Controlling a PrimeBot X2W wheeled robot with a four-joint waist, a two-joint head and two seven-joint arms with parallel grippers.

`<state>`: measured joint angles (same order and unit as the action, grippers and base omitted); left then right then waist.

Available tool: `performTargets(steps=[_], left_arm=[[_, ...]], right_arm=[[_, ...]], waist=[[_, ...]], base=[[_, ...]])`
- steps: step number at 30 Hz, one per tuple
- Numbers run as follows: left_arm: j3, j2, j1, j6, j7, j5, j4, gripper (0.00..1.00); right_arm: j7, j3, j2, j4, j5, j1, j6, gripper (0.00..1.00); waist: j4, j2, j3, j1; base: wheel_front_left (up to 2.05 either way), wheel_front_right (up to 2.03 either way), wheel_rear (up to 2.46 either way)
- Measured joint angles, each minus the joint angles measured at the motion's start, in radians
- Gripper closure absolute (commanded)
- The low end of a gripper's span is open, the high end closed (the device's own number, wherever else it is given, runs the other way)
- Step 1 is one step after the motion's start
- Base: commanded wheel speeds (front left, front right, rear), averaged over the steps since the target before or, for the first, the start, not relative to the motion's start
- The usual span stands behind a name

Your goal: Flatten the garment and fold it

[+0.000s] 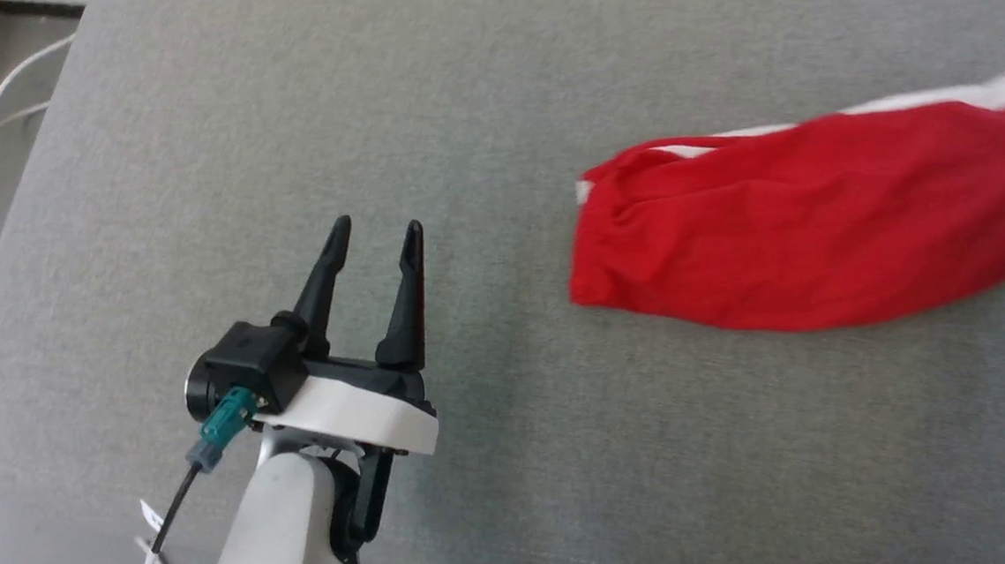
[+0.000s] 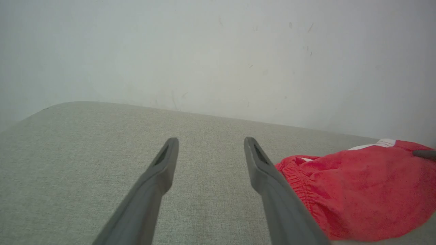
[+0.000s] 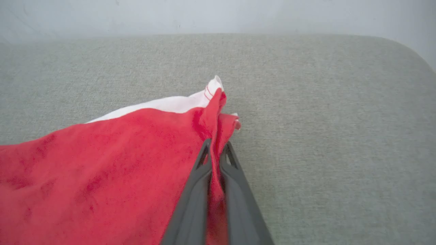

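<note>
Our right pincer (image 3: 215, 149) grips one end of the garment (image 1: 799, 217); our open left pincer (image 1: 376, 238) stays clear while the right one folds that end over onto the rest

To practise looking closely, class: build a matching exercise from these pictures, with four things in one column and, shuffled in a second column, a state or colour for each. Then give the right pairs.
Column one:
1. left pincer
2. right pincer
3. garment
4. padded surface

Column two:
A. grey
B. shut on a fold of the garment
C. open, holding nothing
D. red with a white band, rumpled

Pairs: 1-C, 2-B, 3-D, 4-A
</note>
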<state>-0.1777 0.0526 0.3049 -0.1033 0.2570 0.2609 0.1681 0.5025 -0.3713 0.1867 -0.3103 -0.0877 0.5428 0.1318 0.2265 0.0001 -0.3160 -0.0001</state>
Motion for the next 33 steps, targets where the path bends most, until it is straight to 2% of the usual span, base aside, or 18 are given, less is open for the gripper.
performTargets(steps=[6, 9, 12, 17, 22, 29, 33], left_arm=[[-0.007, 0.0, 0.0, -0.011, 0.0, -0.016, 0.029, 0.0], [-0.012, 0.0, 0.0, -0.012, 0.0, -0.018, 0.039, 0.0], [-0.02, -0.001, 0.0, -0.012, 0.0, -0.018, 0.049, 0.0], [-0.035, -0.001, 0.0, -0.019, 0.0, -0.017, 0.06, 0.0], [-0.045, -0.001, 0.0, -0.019, 0.0, -0.013, 0.065, 0.0], [-0.059, -0.001, 0.0, -0.02, 0.0, 0.004, 0.068, 0.0], [-0.065, -0.001, 0.0, -0.02, 0.0, 0.013, 0.07, 0.0]], right_arm=[[0.018, -0.08, -0.006, 0.149, 0.058, -0.117, 0.0, 1.0], [0.01, -0.071, -0.001, 0.195, 0.091, -0.143, 0.0, 1.0], [-0.006, -0.02, 0.009, 0.236, 0.11, -0.153, 0.0, 1.0], [0.0, 0.155, 0.041, 0.298, 0.121, -0.158, 0.0, 1.0], [0.061, 0.394, 0.074, 0.339, 0.112, -0.152, 0.0, 1.0], [0.129, 0.702, 0.139, 0.251, 0.028, -0.07, 0.0, 1.0], [0.151, 0.833, 0.169, 0.181, -0.029, -0.016, 0.0, 1.0]], waist=[[-0.04, 0.0, 0.033, 0.0], [-0.056, 0.0, 0.046, -0.0001], [-0.065, 0.0, 0.058, 0.0], [-0.062, 0.0001, 0.071, 0.0], [-0.046, 0.0, 0.075, -0.0001], [-0.016, -0.0001, 0.066, 0.0001], [0.002, -0.0001, 0.056, 0.0001]], base=[[0.0, 0.0, 0.0], [0.0, 0.0, 0.0], [0.0, 0.0, 0.0], [0.0, 0.0, 0.0], [0.0, 0.0, 0.0], [0.0, 0.0, 0.0], [0.0, 0.0, 0.0]])
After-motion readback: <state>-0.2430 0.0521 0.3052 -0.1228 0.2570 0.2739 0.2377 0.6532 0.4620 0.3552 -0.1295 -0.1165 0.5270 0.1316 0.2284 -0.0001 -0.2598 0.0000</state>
